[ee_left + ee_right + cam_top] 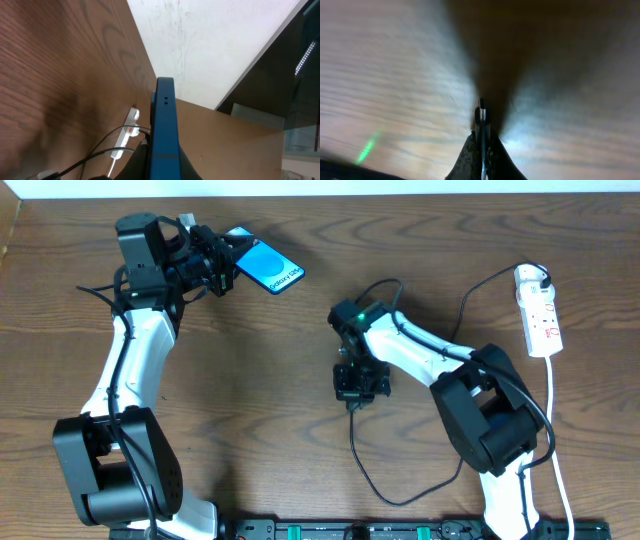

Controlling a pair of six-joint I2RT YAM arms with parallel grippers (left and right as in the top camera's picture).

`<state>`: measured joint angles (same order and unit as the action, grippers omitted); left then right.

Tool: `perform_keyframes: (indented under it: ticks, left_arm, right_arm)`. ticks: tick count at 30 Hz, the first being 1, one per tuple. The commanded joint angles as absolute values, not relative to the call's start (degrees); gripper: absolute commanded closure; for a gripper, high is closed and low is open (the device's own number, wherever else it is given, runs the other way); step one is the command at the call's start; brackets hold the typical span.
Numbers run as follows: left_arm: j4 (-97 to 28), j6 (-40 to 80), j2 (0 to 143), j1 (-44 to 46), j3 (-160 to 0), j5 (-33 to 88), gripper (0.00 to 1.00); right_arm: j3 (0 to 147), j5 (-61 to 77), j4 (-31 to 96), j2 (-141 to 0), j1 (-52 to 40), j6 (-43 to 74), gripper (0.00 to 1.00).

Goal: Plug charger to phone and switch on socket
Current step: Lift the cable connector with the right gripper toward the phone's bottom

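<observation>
The phone (pixel 270 270) is in my left gripper (pixel 226 264), whose jaws are clamped on its near end. It is lifted off the table (pixel 250 380) at the far left, with the blue screen facing up and its free end pointing towards the middle. In my left wrist view it appears edge-on as a narrow blue strip with two small holes near its tip. The charger (pixel 352 442) lies near the table's centre. My right gripper (pixel 360 392) points down at the wood, and its jaws are closed on the small connector tip, which shows in the right wrist view as a thin sliver between the fingertips (pixel 470 150), just above the surface. From there the black cable runs towards the near edge, curls into a loop and passes under my right arm. The socket (pixel 540 310) lies flat at the far right, well apart from both grippers. A black lead reaches its far end and its white cord trails towards the near edge.
</observation>
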<state>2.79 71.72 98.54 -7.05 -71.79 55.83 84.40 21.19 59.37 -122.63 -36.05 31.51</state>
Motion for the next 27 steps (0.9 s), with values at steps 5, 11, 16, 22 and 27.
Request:
perform_keyframes:
  ticks: [5,11,16,22,27]
  left_arm:
    - [5.7,71.1,97.2,-7.5,-72.2,57.9,0.93]
    - [13.3,67.7,97.2,-7.5,-72.2,58.8,0.93]
    - [15.3,60.2,97.2,-7.6,-72.2,60.7,0.93]
    - [15.4,51.4,97.2,-7.6,-72.2,61.1,0.92]
    - [15.4,49.0,97.3,-7.5,-72.2,61.9,0.93]
  right_arm:
    - [88.1,23.3,54.2,-124.9,-32.0,24.3,0.99]
    - [88.7,38.5,48.2,-124.9,-26.3,17.8,0.99]
    - [88.7,50.1,43.6,-124.9,-22.5,13.5,0.99]
    - [88.7,59.7,38.9,-124.9,-19.5,8.8,0.99]
    - [88.7,66.2,36.6,-124.9,-18.6,3.2,0.99]
